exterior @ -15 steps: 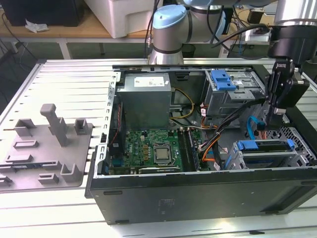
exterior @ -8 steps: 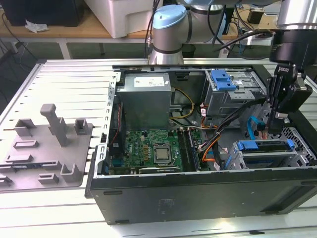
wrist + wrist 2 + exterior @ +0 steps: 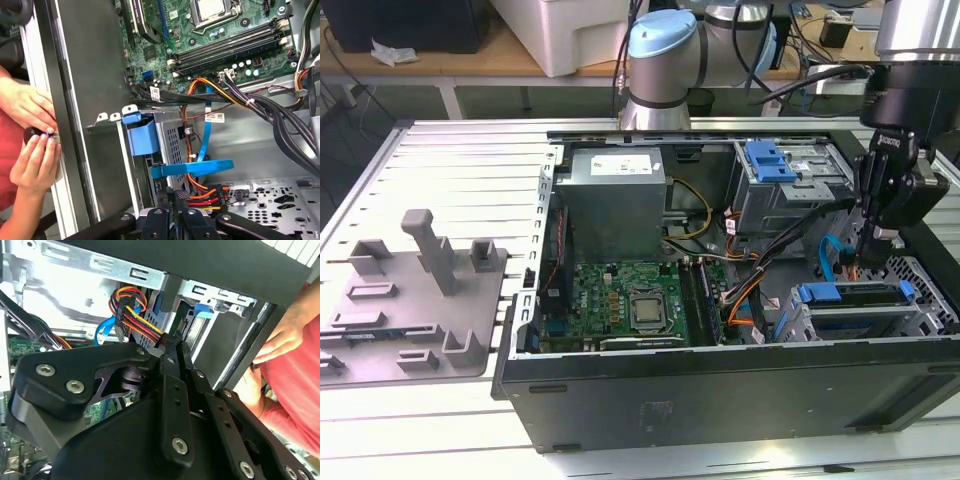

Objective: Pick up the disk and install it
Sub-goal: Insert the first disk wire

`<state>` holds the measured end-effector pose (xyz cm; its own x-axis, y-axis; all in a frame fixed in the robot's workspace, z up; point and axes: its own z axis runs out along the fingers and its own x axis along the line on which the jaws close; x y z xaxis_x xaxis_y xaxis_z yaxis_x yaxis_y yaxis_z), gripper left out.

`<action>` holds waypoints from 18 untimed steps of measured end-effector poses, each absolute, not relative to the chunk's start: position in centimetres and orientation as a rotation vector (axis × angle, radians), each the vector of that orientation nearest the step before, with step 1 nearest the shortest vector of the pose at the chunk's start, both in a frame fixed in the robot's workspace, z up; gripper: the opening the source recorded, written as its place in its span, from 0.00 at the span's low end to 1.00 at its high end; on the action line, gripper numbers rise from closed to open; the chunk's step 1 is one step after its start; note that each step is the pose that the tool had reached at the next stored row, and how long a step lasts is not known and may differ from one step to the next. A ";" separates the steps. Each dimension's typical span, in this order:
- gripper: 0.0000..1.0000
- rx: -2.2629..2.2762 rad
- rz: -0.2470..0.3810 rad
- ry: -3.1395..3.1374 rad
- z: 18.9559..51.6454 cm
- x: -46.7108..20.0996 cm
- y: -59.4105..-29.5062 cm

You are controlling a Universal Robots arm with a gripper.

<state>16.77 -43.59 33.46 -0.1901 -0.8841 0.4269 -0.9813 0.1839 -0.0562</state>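
The disk point(image 3: 858, 303) lies flat in the lower drive cage point(image 3: 930, 318) at the exterior view's right, with its blue carrier rail point(image 3: 820, 293) along the top edge. My gripper point(image 3: 873, 250) hangs just above the cage's back end with its fingers nearly closed and most likely a thin part held between them. In both wrist views the fingertips point(image 3: 172, 342) point(image 3: 174, 197) sit close to the power connector with red, yellow and orange wires point(image 3: 137, 320) behind the cage. A blue cable point(image 3: 192, 168) runs across just beyond the fingertips.
The open computer case point(image 3: 720, 400) holds a motherboard point(image 3: 630, 300), a power supply point(image 3: 615, 190) and an upper cage with a blue latch bracket point(image 3: 770, 160). A person's hands point(image 3: 30, 130) hold a small dark thing beside the case. A grey fixture point(image 3: 415, 300) lies at the exterior view's left.
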 end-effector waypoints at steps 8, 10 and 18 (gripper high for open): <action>0.16 1.845 0.465 -2.128 33.6 16.3 -43.7; 0.16 1.865 0.465 -2.117 33.6 16.1 -43.8; 0.16 1.914 0.449 -2.105 33.6 15.7 -44.7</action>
